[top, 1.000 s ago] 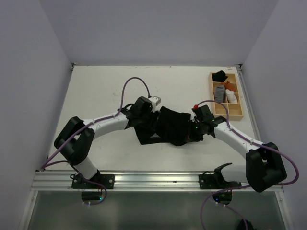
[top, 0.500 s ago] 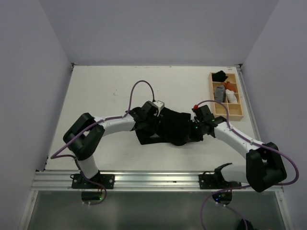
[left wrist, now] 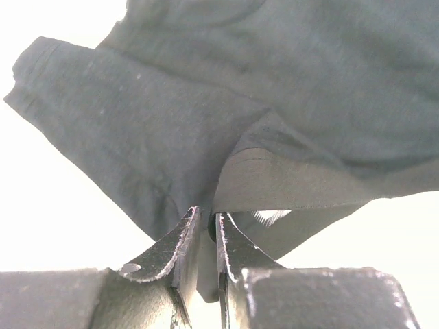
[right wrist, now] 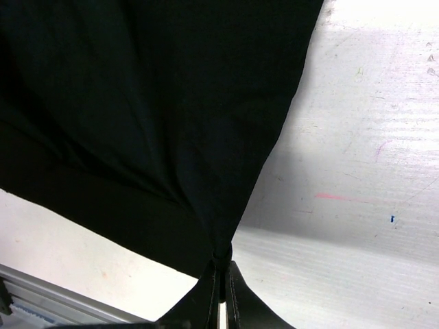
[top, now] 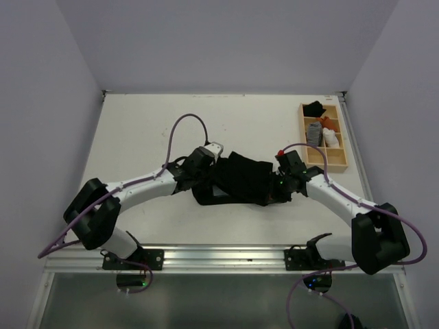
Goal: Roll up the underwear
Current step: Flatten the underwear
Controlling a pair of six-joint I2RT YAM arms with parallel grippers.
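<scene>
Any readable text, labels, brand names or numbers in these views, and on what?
None readable.
The underwear is plain black, with no tag or print showing.
The table bears only a pink streak and small specks, not letters.
The wooden tray and its contents show no print at this size.

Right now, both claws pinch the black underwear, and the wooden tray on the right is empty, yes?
Not empty: the top view shows cloth rolls in compartments of the wooden tray. The rest stands: the left gripper and right gripper both pinch the black underwear.
</scene>
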